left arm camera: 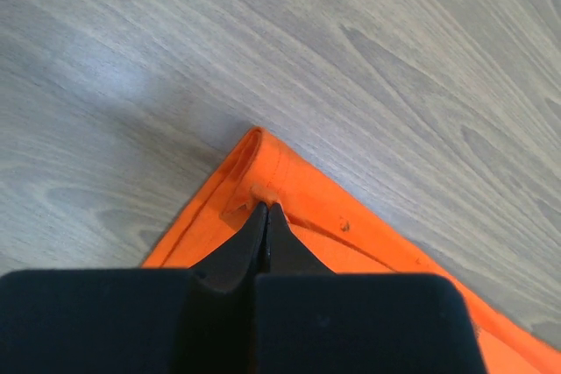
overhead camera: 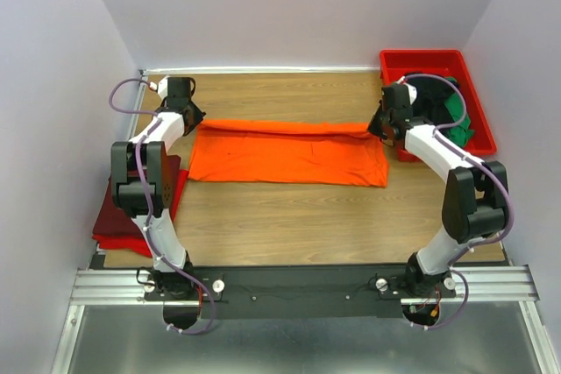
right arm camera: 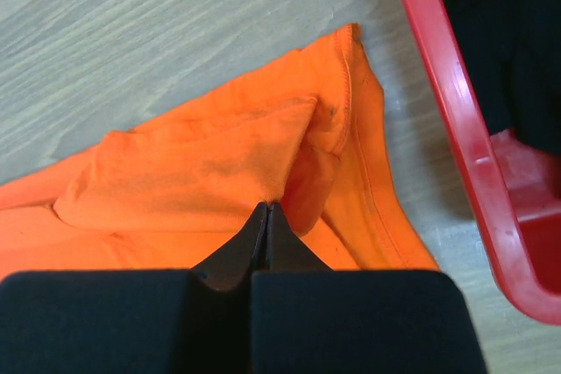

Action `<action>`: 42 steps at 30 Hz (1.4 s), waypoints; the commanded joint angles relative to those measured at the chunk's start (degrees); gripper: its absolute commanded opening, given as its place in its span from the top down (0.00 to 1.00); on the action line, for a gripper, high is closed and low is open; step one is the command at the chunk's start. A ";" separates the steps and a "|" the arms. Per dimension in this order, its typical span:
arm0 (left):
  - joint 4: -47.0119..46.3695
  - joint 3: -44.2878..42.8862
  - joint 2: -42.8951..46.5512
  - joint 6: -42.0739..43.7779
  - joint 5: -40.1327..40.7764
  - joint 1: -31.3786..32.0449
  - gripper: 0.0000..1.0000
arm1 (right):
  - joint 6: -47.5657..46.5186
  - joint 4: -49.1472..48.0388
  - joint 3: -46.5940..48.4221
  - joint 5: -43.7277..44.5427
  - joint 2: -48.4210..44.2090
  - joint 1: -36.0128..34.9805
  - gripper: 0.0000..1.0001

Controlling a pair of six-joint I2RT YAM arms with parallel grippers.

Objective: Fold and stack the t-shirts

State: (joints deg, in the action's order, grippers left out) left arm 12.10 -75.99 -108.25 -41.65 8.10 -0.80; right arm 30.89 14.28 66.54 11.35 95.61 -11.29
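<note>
As left hand, right hand pinch corners, orange t-shirt between them

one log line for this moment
left end effector: shut on orange t-shirt, far-left corner | right end effector: shut on same shirt, far-right corner | maroon and red t-shirts: piled at left

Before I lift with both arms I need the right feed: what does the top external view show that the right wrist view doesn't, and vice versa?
Top external only: the whole orange t-shirt laid out as a long strip, the left gripper at its far left corner, and a maroon and red stack at the table's left edge. Right wrist only: the right gripper shut on a bunched fold by the hem. Both: the shirt, the red tray and the wooden table.
</note>
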 commanded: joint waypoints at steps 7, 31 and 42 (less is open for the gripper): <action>-0.50 3.12 4.01 -1.33 0.07 -0.34 1.00 | 1.10 -1.10 -5.02 -0.54 -5.17 0.30 0.99; -3.22 12.35 15.43 -2.12 0.08 -0.26 0.47 | -0.66 -3.65 -12.50 -4.77 -13.52 0.22 0.39; -0.24 8.31 14.56 3.76 -7.21 5.71 0.48 | -3.82 -4.53 3.15 -2.75 6.49 0.30 0.41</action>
State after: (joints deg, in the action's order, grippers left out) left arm 10.48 -65.65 -93.78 -41.04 4.86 2.39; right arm 29.47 10.15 65.78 6.98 96.53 -11.25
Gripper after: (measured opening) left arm 0.523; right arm 0.598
